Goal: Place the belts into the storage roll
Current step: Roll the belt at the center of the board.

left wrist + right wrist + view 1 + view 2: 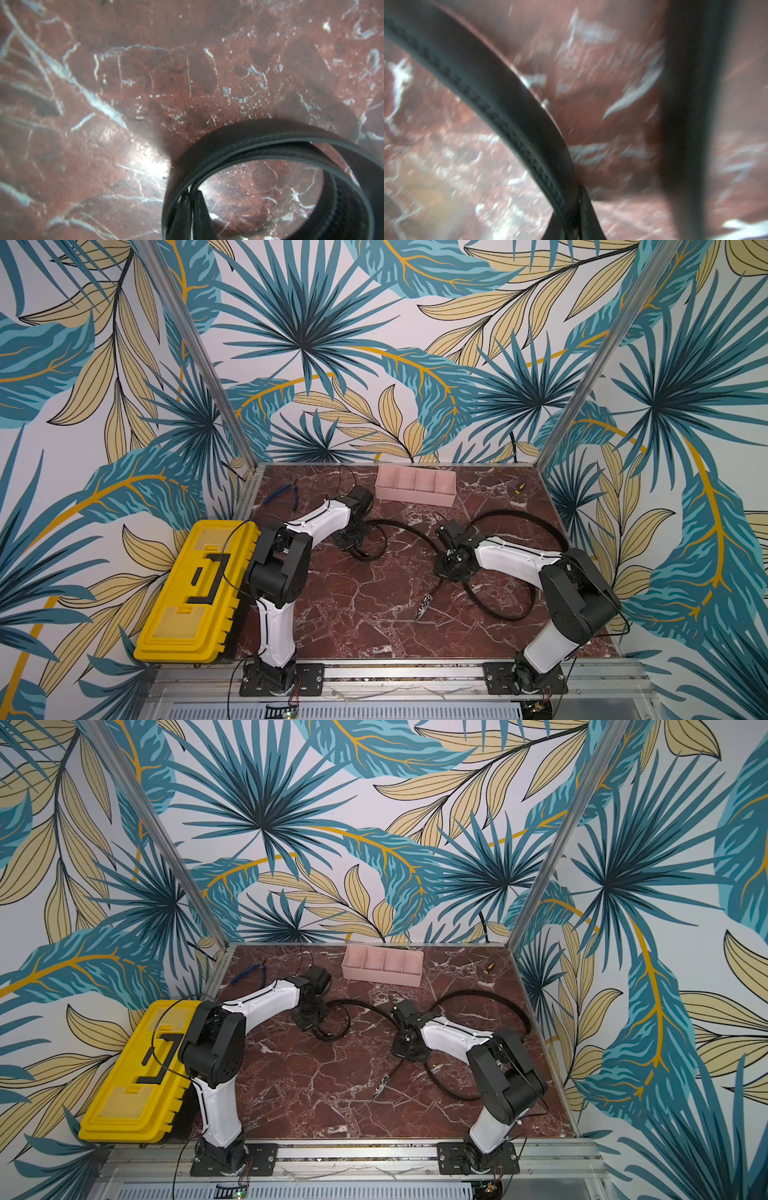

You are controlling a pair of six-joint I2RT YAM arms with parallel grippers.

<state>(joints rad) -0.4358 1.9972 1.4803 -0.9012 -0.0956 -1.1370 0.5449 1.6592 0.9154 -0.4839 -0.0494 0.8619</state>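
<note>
**Student:** What is happening at centre?

**Instructor:** The left gripper (pixel 190 209) is pinching the coiled belt (pixel 249 143), which is lying on the table (pixel 353 614). Its jaws are clenching the overlapping turns. The right gripper (pixel 579 220) is clamping a perforated strap (pixel 500 112). I am not managing to tell which belt that strap belongs to.

**Student:** And the storage roll (pixel 415 499)?

**Instructor:** It is sitting empty near the far edge, well apart from either gripper. Winding well is probably calling for steady tension, with turns stacking flush and the buckle (pixel 423 608) trailing free.
</note>
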